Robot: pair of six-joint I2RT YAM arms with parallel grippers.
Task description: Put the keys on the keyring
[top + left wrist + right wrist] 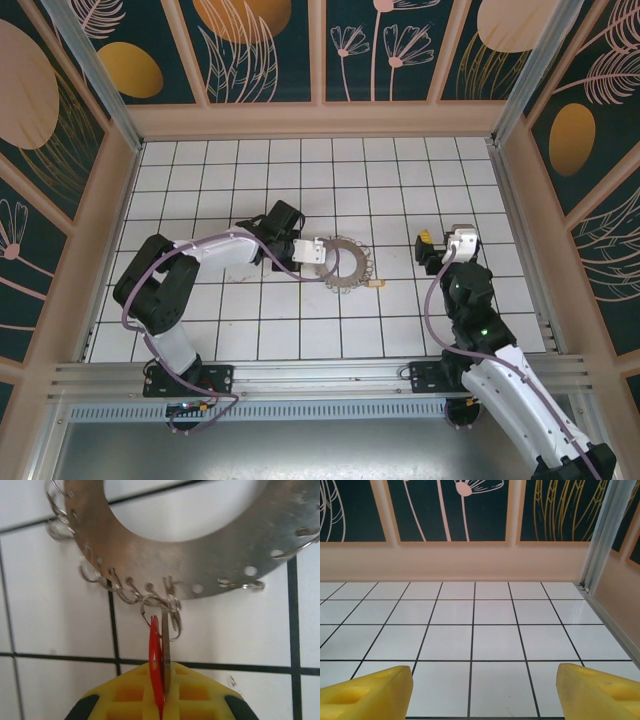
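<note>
keys (166, 645), red-tagged, seen in left wrist view pinched by left gripper (161, 700), at keyring (200, 565) loop; right gripper (482, 682) splayed.

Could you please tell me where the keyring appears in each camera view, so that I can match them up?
Top external: the keyring lies mid-table, at the tip of the left tool.
Left wrist: its grey band arcs across the top, above the key pinched in the tool.
Right wrist: the camera looks across tiles to the far wall.
Shared landmark: the white tiles with dark grout lines.
</note>
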